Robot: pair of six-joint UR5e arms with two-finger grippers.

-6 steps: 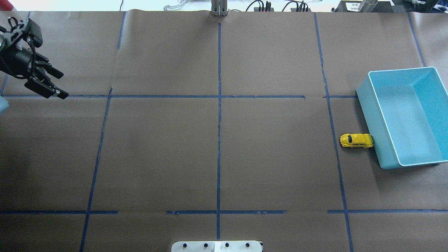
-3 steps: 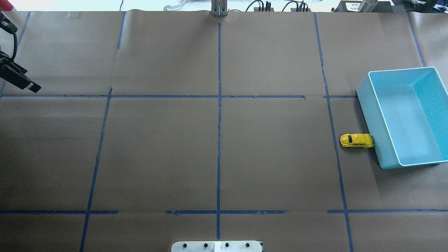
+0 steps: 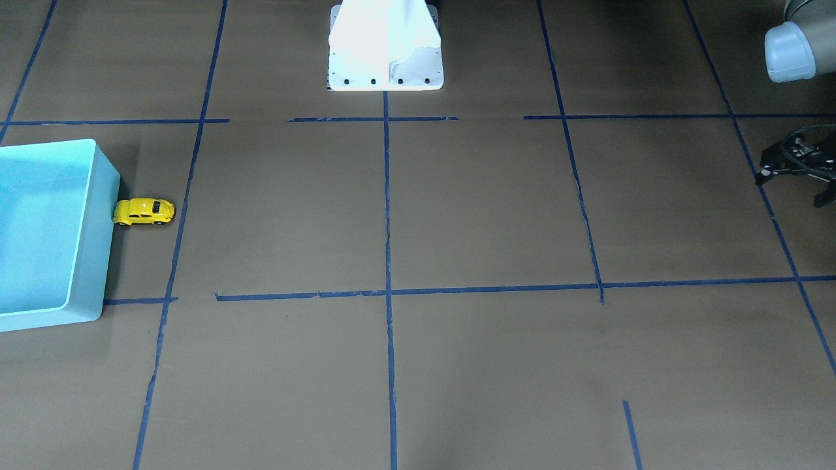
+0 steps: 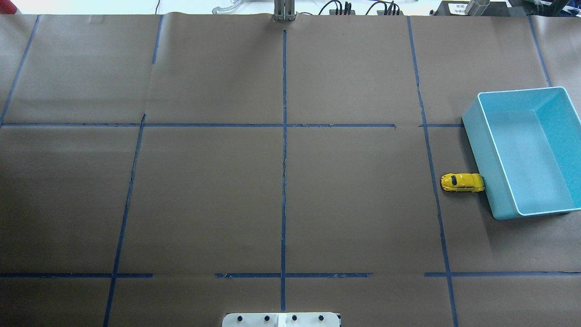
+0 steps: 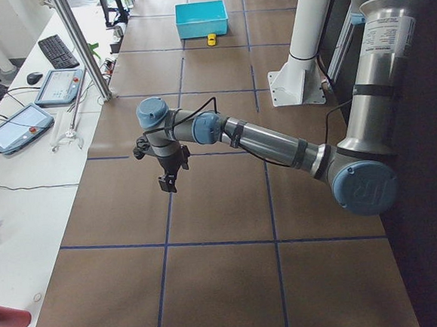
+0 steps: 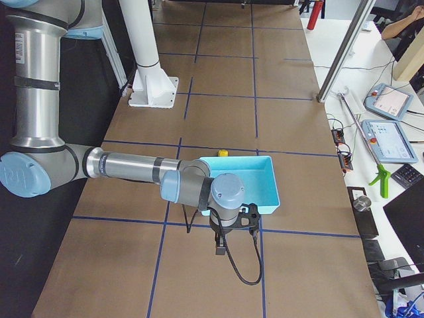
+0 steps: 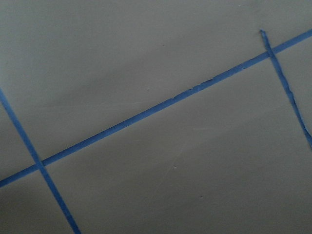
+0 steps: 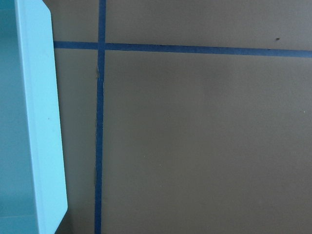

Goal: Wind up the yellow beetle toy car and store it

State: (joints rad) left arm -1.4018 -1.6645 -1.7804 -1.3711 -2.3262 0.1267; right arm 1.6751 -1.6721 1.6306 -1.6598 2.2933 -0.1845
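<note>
Left tool [image 3: 797, 166] visible front-facing, outside overhead; car [image 4: 462, 182] touches bin [image 4: 481, 154].

One yellow beetle toy car [image 4: 462, 182], one light blue bin [image 4: 483, 163], and two robot arms: the left arm [image 5: 262, 139] and the right arm [image 6: 132, 167].

L gripper [image 3: 793, 176] — out of overhead view

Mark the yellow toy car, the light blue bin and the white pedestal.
yellow beetle toy car [image 4: 461, 182]: overhead view, roof.
light blue bin [image 4: 486, 159]: overhead view, outer wall.
white pedestal [image 3: 385, 68]: front-facing view, foot.
</note>
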